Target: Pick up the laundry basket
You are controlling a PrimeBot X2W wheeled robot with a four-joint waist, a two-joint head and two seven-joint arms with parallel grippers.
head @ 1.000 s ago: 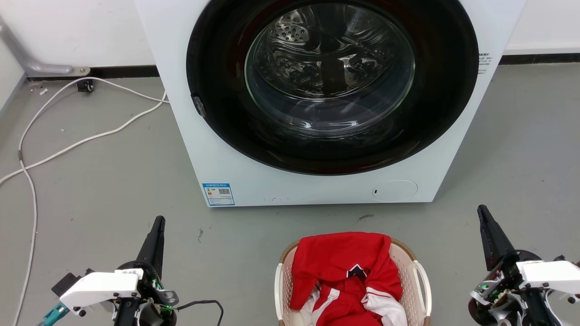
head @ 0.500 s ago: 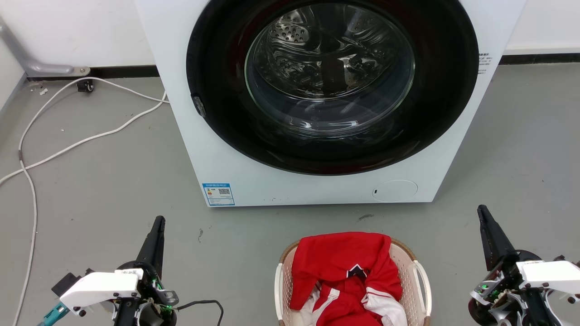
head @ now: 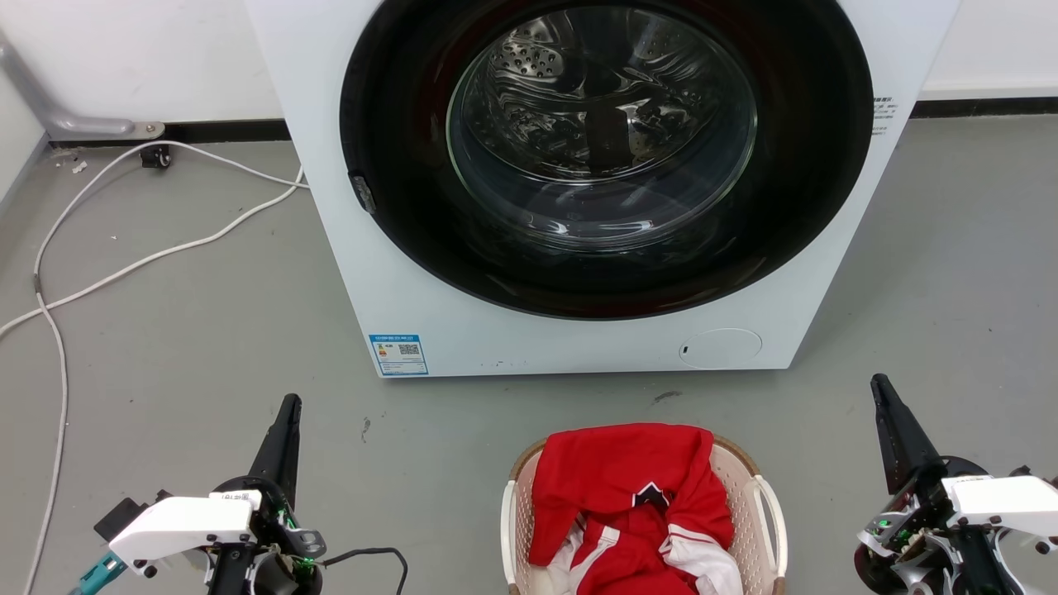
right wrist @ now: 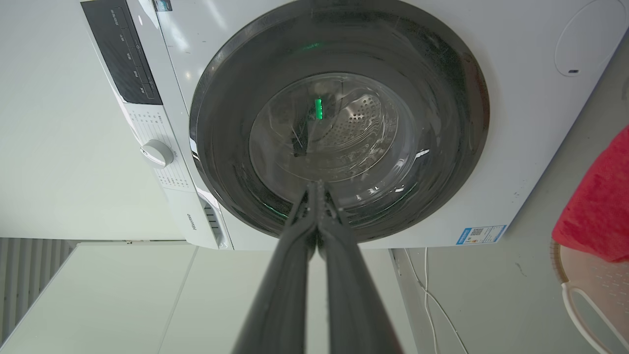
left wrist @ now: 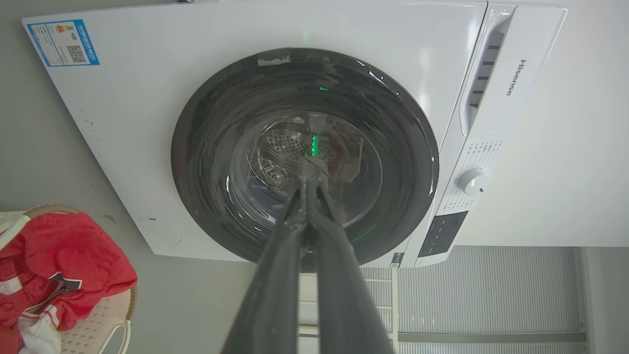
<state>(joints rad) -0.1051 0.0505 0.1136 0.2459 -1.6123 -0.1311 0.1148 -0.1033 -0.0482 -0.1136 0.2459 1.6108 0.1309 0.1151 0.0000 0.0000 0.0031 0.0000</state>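
The laundry basket stands on the grey floor at the bottom centre of the head view, cream with a brown rim and white loop handles, and holds a red and white garment. It also shows at the lower left of the left wrist view and at the right edge of the right wrist view. My left gripper is shut, well to the basket's left, holding nothing. My right gripper is shut, well to the basket's right, holding nothing. Both point toward the washer, as the wrist views show.
A white front-loading washer with its round dark glass door stands right behind the basket. White cables trail over the floor at the left. Bare floor lies on both sides of the basket.
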